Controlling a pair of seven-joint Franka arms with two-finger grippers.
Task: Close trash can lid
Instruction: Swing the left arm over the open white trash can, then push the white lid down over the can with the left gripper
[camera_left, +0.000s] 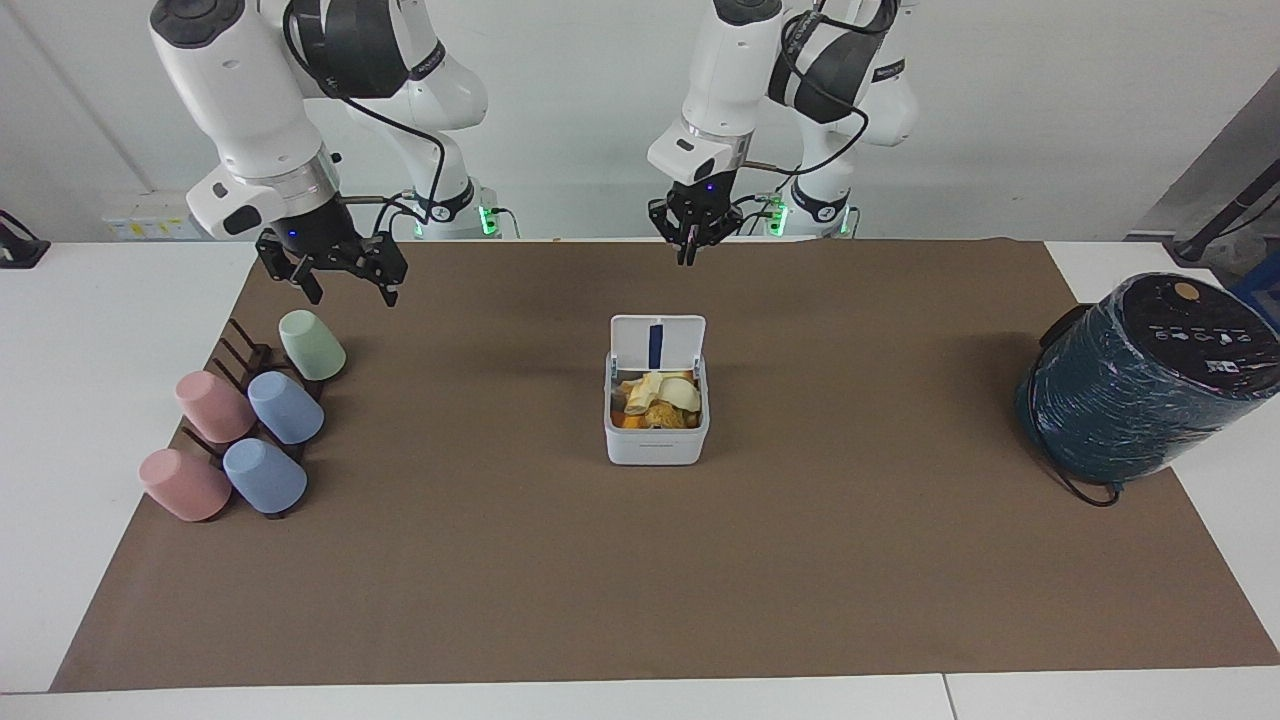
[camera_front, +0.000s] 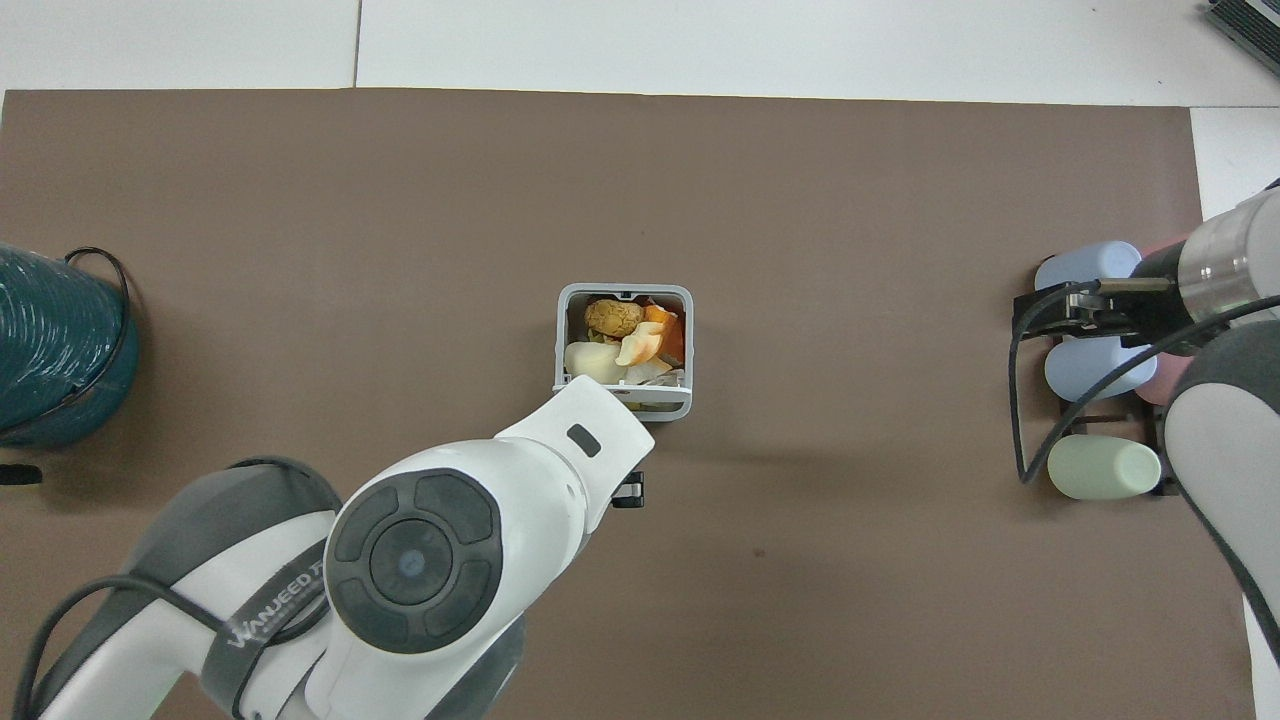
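Note:
The small white trash can (camera_left: 655, 430) stands in the middle of the brown mat, full of food scraps, and also shows in the overhead view (camera_front: 622, 300). Its lid (camera_left: 657, 343) stands open and upright on the side nearer to the robots, blue strip showing. My left gripper (camera_left: 688, 250) is shut and empty, up in the air over the mat just on the robots' side of the can and apart from the lid. In the overhead view the left arm covers part of the can's near rim. My right gripper (camera_left: 345, 285) waits open over the cup rack.
A dark rack (camera_left: 235, 350) holds several pastel cups lying on their sides, such as a green one (camera_left: 312, 345), toward the right arm's end. A large dark teal wrapped cylinder (camera_left: 1140, 385) with a black top stands at the left arm's end.

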